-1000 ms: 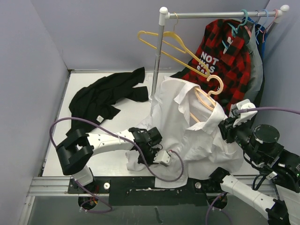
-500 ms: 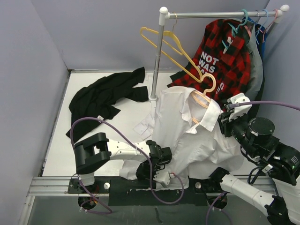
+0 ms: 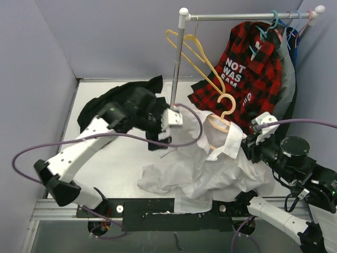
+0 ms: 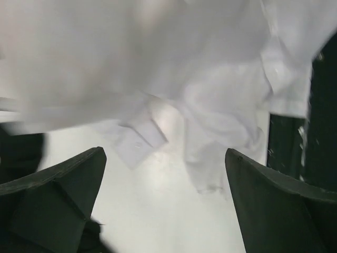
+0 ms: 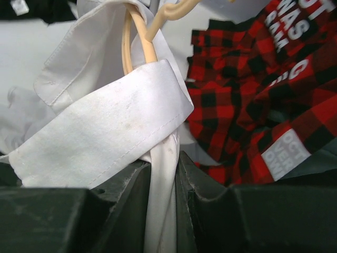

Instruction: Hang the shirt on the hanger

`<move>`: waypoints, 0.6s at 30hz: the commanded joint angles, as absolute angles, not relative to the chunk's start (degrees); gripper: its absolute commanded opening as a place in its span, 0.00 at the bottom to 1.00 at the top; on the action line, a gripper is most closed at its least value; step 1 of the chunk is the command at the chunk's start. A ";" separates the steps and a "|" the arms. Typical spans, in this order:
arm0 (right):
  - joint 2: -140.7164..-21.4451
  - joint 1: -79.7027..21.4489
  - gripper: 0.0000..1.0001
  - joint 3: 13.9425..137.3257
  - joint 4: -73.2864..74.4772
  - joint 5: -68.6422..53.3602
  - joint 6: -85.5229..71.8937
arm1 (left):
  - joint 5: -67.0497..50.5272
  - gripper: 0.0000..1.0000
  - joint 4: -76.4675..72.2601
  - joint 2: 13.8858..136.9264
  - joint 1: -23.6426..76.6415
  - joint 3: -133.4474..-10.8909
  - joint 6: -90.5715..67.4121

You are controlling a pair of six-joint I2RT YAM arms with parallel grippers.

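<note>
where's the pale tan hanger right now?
Top view, right of centre: the pale tan hanger sits in the neck of the white collared shirt, hook up, just in front of the red-and-black plaid shirt.

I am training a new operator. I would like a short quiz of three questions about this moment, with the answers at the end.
1. True or false: the left end effector is open and holds nothing.
2. Choose one. The right end effector is: A wide open; B shut on nothing; C shut on the white shirt.
3. Fill in the missing word: the tan hanger passes up through the shirt's ____.

Key: 1 true; 2 C; 3 collar.
</note>
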State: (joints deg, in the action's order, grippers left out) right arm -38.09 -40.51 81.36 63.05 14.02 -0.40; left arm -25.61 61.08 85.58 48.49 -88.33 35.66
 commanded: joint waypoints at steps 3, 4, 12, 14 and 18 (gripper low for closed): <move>-38.54 -40.57 0.00 76.45 69.04 7.59 -2.77 | -36.30 0.98 58.19 79.72 42.99 -100.06 23.63; -37.36 -40.59 0.00 75.70 68.08 8.49 -2.49 | -38.79 0.98 57.84 80.24 42.50 -100.78 22.72; -35.90 -40.53 0.00 77.24 73.51 22.50 -6.65 | -39.29 0.98 55.92 81.33 38.08 -102.50 21.41; -35.80 -40.56 0.00 77.33 74.18 26.60 -8.23 | -37.54 0.98 55.81 80.83 36.72 -103.07 21.19; -36.98 -40.52 0.00 78.13 72.47 34.59 -8.27 | -34.49 0.98 56.06 80.38 33.20 -104.71 19.94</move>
State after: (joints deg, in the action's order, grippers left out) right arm -35.73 -40.53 75.22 75.55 23.27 -6.48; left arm -35.83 57.39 82.19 36.23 -101.32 22.15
